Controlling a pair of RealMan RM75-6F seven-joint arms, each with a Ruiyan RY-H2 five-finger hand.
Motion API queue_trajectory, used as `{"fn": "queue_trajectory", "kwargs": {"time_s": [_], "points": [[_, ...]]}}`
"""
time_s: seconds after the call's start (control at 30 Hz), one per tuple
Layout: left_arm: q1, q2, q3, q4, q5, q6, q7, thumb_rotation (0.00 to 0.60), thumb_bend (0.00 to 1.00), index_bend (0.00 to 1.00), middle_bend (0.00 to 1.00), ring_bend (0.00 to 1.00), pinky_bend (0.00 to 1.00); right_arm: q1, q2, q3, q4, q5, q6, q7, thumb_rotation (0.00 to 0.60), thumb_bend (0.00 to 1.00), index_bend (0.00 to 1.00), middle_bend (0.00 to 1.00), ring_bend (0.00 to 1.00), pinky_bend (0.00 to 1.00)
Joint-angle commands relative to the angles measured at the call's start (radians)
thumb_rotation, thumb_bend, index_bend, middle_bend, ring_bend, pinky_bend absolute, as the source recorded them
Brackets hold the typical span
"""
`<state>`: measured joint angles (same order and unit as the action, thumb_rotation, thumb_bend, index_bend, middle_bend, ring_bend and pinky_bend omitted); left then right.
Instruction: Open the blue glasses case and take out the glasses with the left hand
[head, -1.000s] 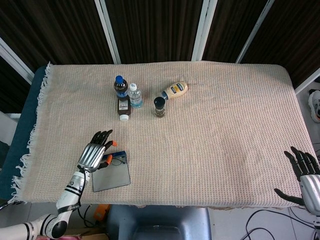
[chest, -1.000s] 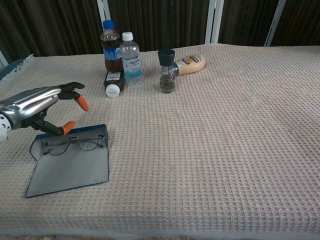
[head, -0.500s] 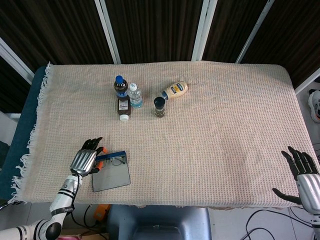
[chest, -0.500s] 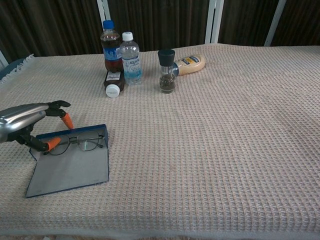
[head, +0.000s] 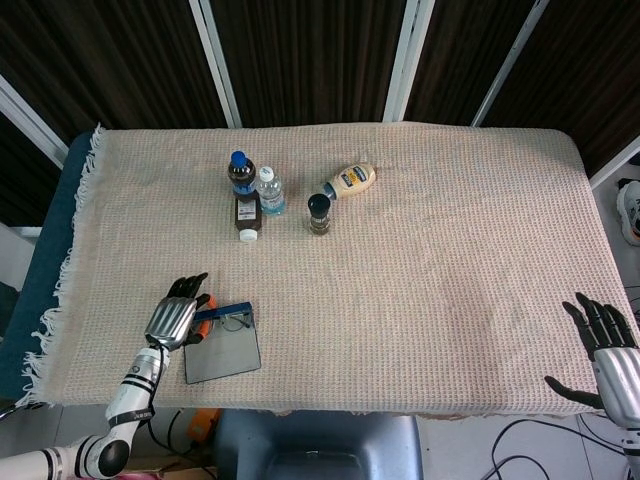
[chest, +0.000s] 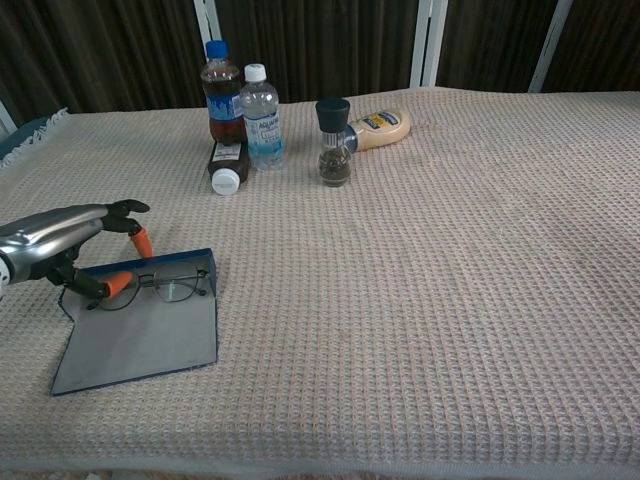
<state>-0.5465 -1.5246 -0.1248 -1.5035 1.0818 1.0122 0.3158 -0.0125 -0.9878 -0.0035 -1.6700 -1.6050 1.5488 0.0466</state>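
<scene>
A beige woven cloth (head: 420, 250) is covering the desk. At the far side, a cola bottle (chest: 221, 84) and a water bottle (chest: 261, 104) are standing upright side by side, with a brown bottle (chest: 227, 164) lying on its side just in front of them. A pepper grinder (chest: 333, 143) is standing to their right, and a yellow sauce bottle (chest: 380, 127) is lying just behind it. All of these are sitting well apart from the work area, and nothing is lying between them and the case.

The blue glasses case (chest: 140, 335) is lying open and flat near the front left edge of the desk. The glasses (chest: 150, 289) are resting inside it along its far edge, lenses facing up.

The left hand (chest: 70, 245) is hovering at the far left corner of the case, fingers partly spread. Its orange-tipped thumb is sitting at the left end of the glasses frame, while the other orange fingertip (chest: 143, 241) is hanging above the case rim. The frame is not being pinched.

The right hand (head: 610, 350) is hovering at the front right edge of the desk, fingers spread, holding nothing.
</scene>
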Motion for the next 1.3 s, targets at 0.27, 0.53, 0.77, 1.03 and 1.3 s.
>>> {"fn": "queue_trajectory", "kwargs": {"time_s": [0.27,0.53,0.77,1.03,1.3], "points": [[-0.032,-0.013,-0.019,-0.005,-0.031,-0.018,0.026,0.600,0.43,0.37,0.00,0.00,0.00,0.001,0.001,0.001,-0.001,0.002,-0.002,0.000,0.600,0.10,0.00,0.00,0.00,0.00],[-0.042,-0.018,-0.019,-0.010,-0.046,-0.016,0.039,0.600,0.43,0.39,0.00,0.00,0.00,0.001,0.002,0.001,0.000,0.003,-0.002,0.004,0.600,0.10,0.00,0.00,0.00,0.00],[-0.048,-0.021,-0.017,-0.005,-0.062,-0.018,0.045,0.600,0.43,0.40,0.00,0.00,0.00,0.001,0.001,0.001,0.000,0.003,-0.002,0.002,0.600,0.10,0.00,0.00,0.00,0.00],[-0.054,-0.018,-0.014,-0.003,-0.056,-0.021,0.034,0.600,0.43,0.42,0.00,0.00,0.00,0.002,0.001,0.001,-0.001,0.005,-0.003,0.001,0.600,0.10,0.00,0.00,0.00,0.00],[-0.057,-0.022,-0.016,0.004,-0.060,-0.017,0.027,0.600,0.43,0.45,0.00,0.00,0.00,0.002,0.000,0.001,-0.001,0.004,-0.004,-0.001,0.600,0.10,0.00,0.00,0.00,0.00]]}}
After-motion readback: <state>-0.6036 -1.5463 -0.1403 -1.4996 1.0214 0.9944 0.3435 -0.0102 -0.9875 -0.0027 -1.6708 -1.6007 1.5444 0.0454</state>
